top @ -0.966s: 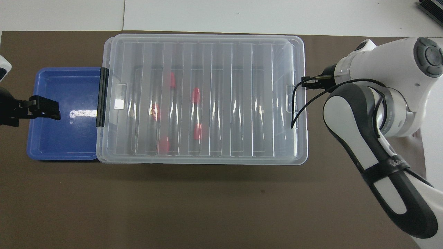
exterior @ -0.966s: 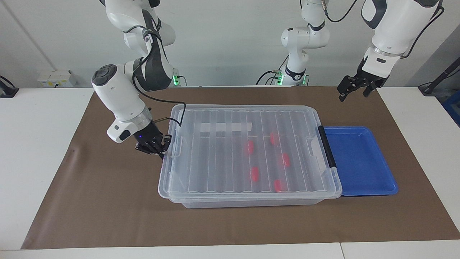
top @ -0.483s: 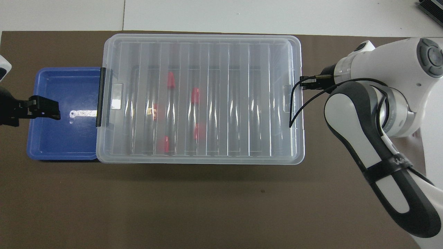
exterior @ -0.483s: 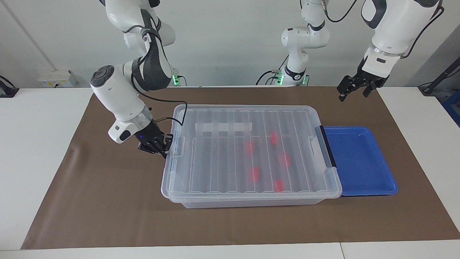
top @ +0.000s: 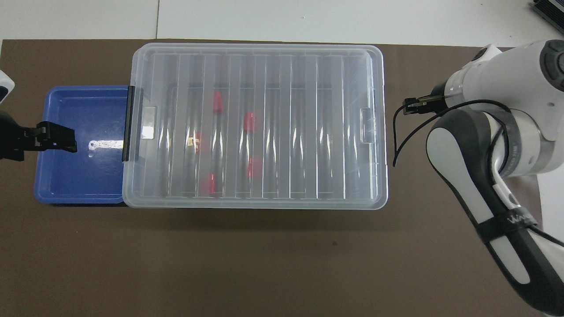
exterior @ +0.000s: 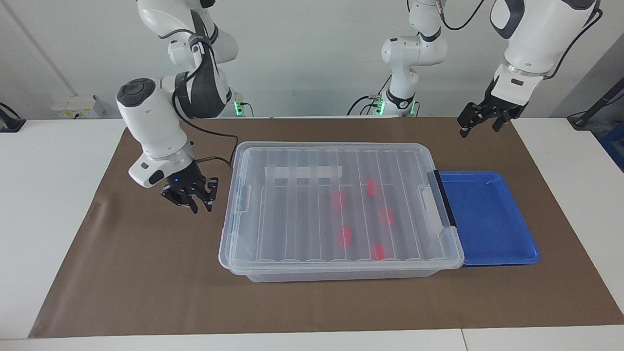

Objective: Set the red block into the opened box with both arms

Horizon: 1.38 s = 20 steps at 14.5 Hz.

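No legible text in either view. The white label strip on the lid of the box carries no print that can be made out. On the right arm, a black band near the lower forearm bears pale lettering in the overhead view; it is too small and slanted to read. A small yellowish mark shows through the lid among the red blocks, unreadable. No numbers, brands or signs readable on the blue tray.
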{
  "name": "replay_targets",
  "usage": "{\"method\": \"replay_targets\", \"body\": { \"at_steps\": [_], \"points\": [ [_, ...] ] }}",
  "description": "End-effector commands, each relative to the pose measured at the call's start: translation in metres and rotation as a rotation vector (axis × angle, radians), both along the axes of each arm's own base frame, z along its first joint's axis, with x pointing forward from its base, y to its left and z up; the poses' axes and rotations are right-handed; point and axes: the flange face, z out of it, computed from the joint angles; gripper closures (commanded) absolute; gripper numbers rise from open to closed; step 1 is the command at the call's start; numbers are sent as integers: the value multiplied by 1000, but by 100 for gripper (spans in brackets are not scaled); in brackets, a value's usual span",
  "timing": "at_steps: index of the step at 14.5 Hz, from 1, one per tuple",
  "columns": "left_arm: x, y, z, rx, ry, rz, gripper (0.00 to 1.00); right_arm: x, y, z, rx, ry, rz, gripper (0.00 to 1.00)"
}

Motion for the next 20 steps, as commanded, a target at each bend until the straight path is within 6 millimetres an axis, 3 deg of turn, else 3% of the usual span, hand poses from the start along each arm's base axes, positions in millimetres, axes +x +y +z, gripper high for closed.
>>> {"method": "replay_targets", "body": {
  "at_steps": [1,3,5,7,10,20],
  "points": [
    [-1,0,3,-16,-9,-8,0,-23,-18,44,-86,16,-86,0],
    [-1,0,3,-16,-7,-8,0,-44,-24,78,-109,88,-161,0],
    [0,0,4,-16,-13,-7,0,-71,-50,111,-94,139,-207,0],
    [0,0,3,-16,-12,-5,0,-95,-69,129,-83,189,-207,0],
    [0,0,2,-16,-10,-5,0,-112,-93,131,-74,260,-204,0],
    [-1,-1,3,-24,-11,-2,0,-108,-87,140,-45,240,-132,0]
  ]
}}
